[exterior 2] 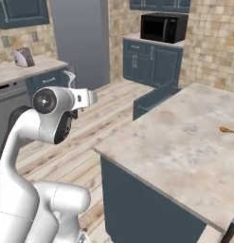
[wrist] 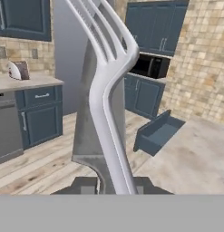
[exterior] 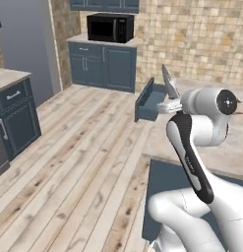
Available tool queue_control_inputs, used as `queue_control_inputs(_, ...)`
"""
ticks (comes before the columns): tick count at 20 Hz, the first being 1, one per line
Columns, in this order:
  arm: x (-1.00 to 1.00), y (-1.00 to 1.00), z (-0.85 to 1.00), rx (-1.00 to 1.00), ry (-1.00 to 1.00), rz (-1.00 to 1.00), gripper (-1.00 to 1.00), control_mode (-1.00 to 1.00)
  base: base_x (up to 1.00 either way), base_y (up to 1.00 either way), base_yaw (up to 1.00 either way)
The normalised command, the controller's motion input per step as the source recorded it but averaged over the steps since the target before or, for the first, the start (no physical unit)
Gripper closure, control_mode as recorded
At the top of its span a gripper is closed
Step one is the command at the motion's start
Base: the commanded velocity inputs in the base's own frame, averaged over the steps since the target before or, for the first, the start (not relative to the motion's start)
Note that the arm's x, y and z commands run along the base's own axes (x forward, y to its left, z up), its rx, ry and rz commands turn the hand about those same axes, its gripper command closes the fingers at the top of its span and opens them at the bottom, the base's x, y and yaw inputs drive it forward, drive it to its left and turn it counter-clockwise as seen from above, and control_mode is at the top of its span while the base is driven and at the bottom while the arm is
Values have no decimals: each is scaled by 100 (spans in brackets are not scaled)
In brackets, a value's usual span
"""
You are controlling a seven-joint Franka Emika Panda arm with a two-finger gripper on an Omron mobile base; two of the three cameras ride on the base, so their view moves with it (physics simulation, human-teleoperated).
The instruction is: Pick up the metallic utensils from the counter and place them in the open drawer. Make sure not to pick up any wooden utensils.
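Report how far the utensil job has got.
Done: nothing confirmed; what shows of the open drawer looks empty. In hand: the tool grips a fork and a broad grey blade together, raised short of the drawer. Left: dropping them in. The wooden spoon rightly lies on the counter.

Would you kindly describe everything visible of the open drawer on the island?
The open drawer is a shallow dark blue box pulled out from the end of the marbled counter, over the wood floor. Its flat blue front faces away from the island, and its side walls are the same blue. The hand view shows a lighter blue-grey floor with nothing visible inside. Nothing touches it.
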Motion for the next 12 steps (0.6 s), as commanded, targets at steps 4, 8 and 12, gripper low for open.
queue_control_inputs(4, 0, 0, 0, 0, 0, 0, 100, 100, 58, 100, -27)
queue_control_inputs(8, 0, 0, 0, 0, 0, 0, 100, 100, 50, 100, -38)
queue_control_inputs(12, 0, 0, 0, 0, 0, 0, 100, 100, 56, 100, -53)
